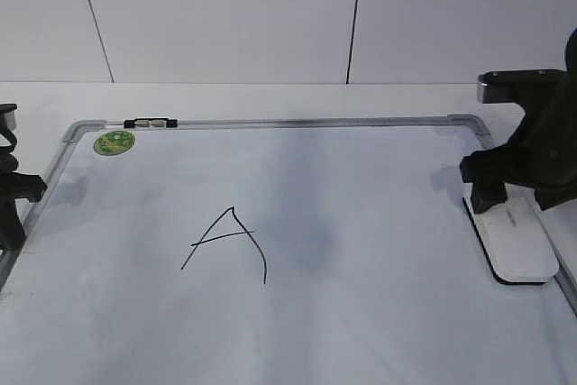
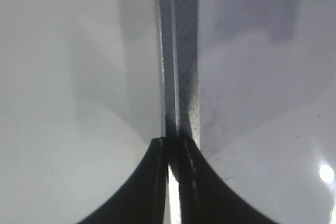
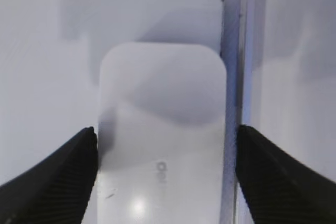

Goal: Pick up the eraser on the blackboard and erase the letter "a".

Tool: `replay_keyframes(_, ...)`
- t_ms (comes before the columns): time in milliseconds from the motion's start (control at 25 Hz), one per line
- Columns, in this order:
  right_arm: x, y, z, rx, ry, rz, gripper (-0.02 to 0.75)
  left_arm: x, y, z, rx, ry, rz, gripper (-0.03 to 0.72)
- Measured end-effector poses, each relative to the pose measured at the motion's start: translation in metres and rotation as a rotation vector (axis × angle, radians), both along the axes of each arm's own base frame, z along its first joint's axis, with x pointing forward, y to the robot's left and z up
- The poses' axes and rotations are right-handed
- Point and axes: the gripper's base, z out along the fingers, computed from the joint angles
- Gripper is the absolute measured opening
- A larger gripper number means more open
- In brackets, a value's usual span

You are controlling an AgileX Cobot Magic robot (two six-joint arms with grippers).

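Observation:
The blackboard (image 1: 379,223), a white dry-erase board with a grey frame, lies flat on the table. The white eraser (image 1: 518,245) lies on it at the right edge, against the frame. My right gripper (image 1: 491,194) is open just above the eraser's far end. In the right wrist view the eraser (image 3: 163,124) lies between the two fingers of the gripper (image 3: 166,142), apart from both. An angular capital "A" (image 1: 230,241) is at centre left. No lowercase "a" shows. My left gripper (image 2: 170,145) is shut and empty over the board's left frame (image 2: 186,51).
A round green magnet (image 1: 114,142) sits in the board's far left corner. A small black and silver piece (image 1: 151,122) lies on the top frame. The board's right frame (image 3: 233,51) runs close beside the eraser. A white wall stands behind.

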Motion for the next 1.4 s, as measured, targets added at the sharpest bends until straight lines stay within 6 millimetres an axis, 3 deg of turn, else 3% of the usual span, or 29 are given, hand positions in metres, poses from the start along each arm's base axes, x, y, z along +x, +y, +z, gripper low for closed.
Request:
replay_keyframes(240,-0.003,-0.005,0.034,-0.032,0.049,-0.026,0.624,0.000,0.000,0.000,0.000,0.000,0.000,0.017)
replay_keyframes(520,-0.048,-0.010,0.110,0.026,-0.091,-0.010,0.599,0.000,0.001,0.000,0.012,-0.002,-0.009,0.043)
replay_keyframes(640,-0.070,-0.012,0.134,0.051,-0.140,-0.009,0.595,0.003,0.002,0.001,0.030,-0.007,-0.038,0.148)
replay_keyframes(760,-0.087,-0.012,0.147,0.084,-0.145,0.004,0.594,0.010,0.003,0.005,0.044,-0.002,-0.056,0.349)
replay_keyframes(840,-0.096,-0.011,0.152,0.109,-0.139,0.018,0.594,0.015,0.003,0.014,0.042,-0.003,-0.061,0.435)
replay_keyframes(960,-0.113,-0.012,0.154,0.126,-0.130,0.035,0.594,0.020,0.002,0.033,0.035,0.007,-0.070,0.479)
replay_keyframes(1120,-0.144,-0.017,0.152,0.119,-0.129,0.058,0.594,0.011,-0.001,0.080,0.000,-0.026,-0.070,0.490)
replay_keyframes(1280,-0.176,-0.023,0.146,0.118,-0.167,0.063,0.594,-0.021,-0.006,0.137,-0.058,-0.126,-0.068,0.491)
replay_keyframes(1400,-0.190,-0.027,0.138,0.101,-0.228,0.067,0.593,-0.056,-0.010,0.185,-0.105,-0.251,-0.071,0.491)
